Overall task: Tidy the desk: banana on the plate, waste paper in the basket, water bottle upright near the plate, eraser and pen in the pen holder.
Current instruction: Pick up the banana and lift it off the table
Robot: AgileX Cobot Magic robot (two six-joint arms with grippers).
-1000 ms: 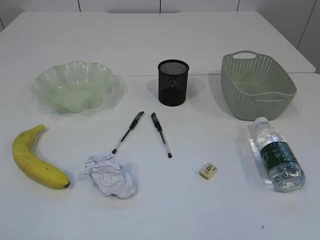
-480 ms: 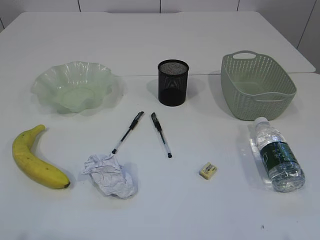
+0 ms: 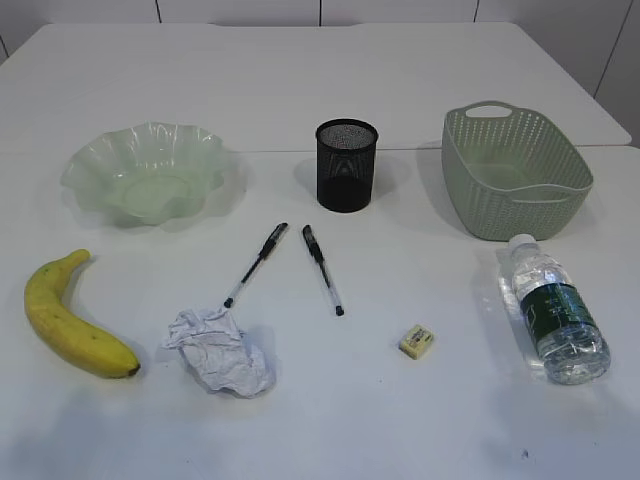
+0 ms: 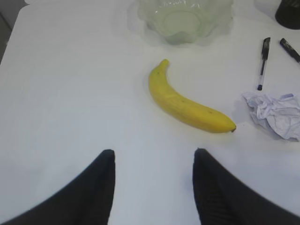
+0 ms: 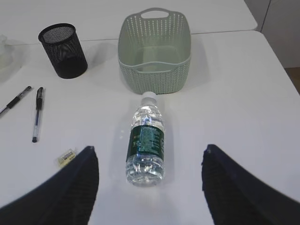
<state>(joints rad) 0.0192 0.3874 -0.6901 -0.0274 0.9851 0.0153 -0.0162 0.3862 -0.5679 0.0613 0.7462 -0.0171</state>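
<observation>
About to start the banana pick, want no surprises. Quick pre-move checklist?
1. Left gripper open, nothing between the jaws: ok.
2. Banana lies free on the desk, ahead of that gripper, touching nothing: ok.
3. Plate empty for the drop: ok.
4. Waste paper apart from the banana's dark tip: ok, but close.
5. Right gripper open, short of the lying water bottle, away from the banana: ok.
6. Banana's underside and softness: cannot tell.

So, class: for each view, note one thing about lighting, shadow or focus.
Exterior view: even light, with soft shadows beside the pen holder. Left wrist view: the near fingers are blurred, the banana sharp. Right wrist view: highlights glint on the water bottle.
</observation>
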